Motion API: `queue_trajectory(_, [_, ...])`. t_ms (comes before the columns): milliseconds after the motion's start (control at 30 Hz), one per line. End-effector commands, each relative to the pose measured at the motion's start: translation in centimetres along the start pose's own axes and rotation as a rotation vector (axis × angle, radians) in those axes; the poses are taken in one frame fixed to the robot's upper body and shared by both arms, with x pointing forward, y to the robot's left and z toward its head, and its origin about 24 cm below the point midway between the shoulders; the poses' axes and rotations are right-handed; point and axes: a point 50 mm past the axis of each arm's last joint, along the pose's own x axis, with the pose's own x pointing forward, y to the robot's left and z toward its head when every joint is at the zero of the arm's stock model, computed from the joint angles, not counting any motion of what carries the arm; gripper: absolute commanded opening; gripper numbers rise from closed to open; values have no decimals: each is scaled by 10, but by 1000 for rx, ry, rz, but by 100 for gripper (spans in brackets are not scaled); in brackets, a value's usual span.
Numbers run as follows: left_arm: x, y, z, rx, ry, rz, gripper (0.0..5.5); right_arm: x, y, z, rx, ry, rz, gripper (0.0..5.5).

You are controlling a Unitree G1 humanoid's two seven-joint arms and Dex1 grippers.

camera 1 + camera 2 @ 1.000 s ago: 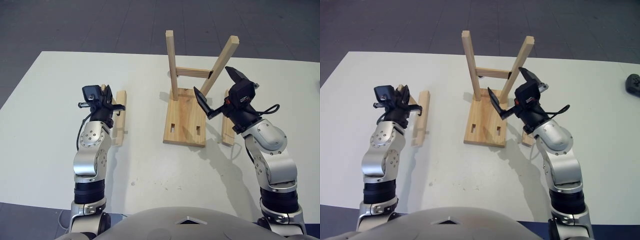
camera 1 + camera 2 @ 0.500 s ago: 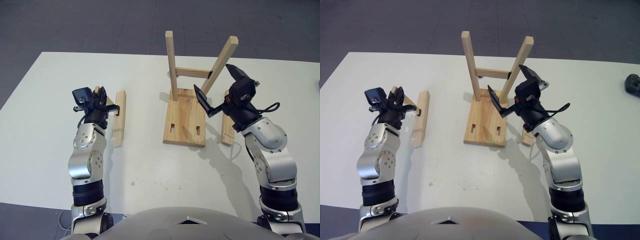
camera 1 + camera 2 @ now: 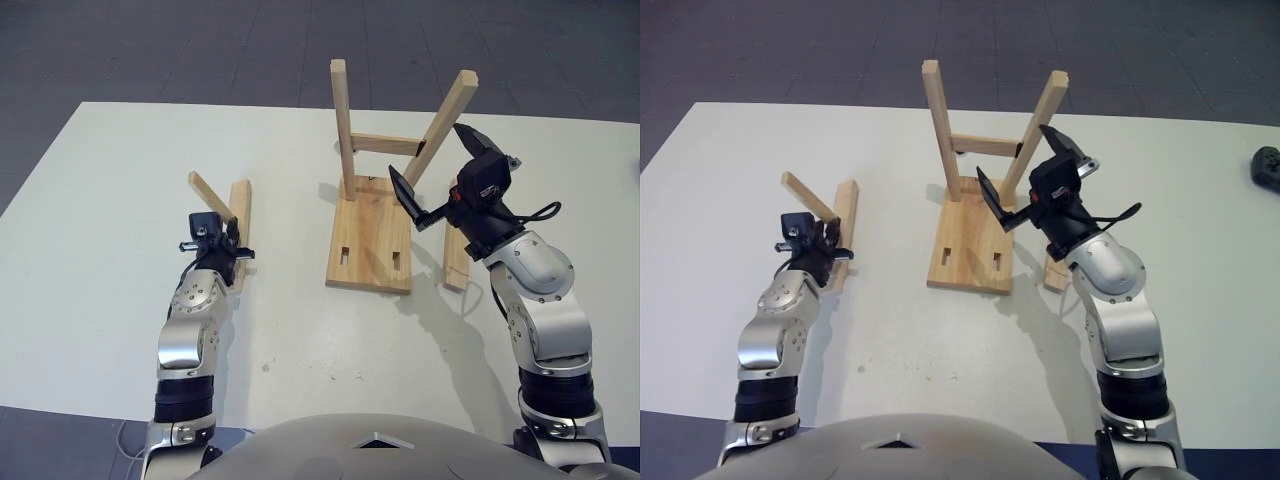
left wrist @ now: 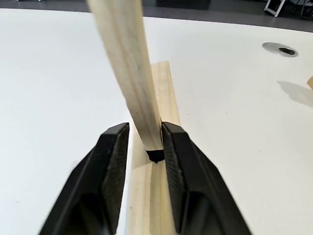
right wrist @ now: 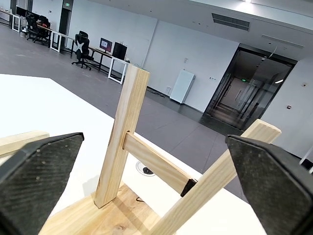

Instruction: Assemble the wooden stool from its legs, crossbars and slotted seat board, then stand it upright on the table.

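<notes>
Since the left gripper (image 4: 145,129) was lowered toward the table, a wooden bar (image 4: 124,63) is clamped by its end in the closed fingers, tilted above a leg (image 4: 164,93) lying on the worktop (image 4: 58,73). The right gripper (image 3: 424,150) is held wide open beside the leg frame (image 3: 345,120) standing on the seat board (image 3: 370,240).

My head eyes look forward and down, sharing the table (image 3: 90,250) and the stool (image 3: 365,225). My left wrist camera looks close along the table; my right one faces the stool from near.
</notes>
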Motion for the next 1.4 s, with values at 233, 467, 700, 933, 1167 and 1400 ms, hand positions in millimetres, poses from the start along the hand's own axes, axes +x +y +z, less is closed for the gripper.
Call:
queue_trajectory(233, [4,-5,28,-10,-107,-20,303,2,3,-2,5,-3,14,540])
queue_trajectory(467, [5,-1,79,-11,-275,-20,413,3,4,-3,7,1,19,540])
queue_trajectory(700, [0,-6,149,-56,-460,-74,528,2,4,-2,3,1,19,540])
queue_trajectory(933, [17,-5,160,-31,-453,-93,537,3,6,-2,8,-2,15,540])
queue_trajectory(1167, [41,-15,112,18,-283,-141,537,1,8,-4,11,9,16,540])
queue_trajectory(1400, [47,-4,47,12,-104,-103,537,3,4,-5,5,14,22,540])
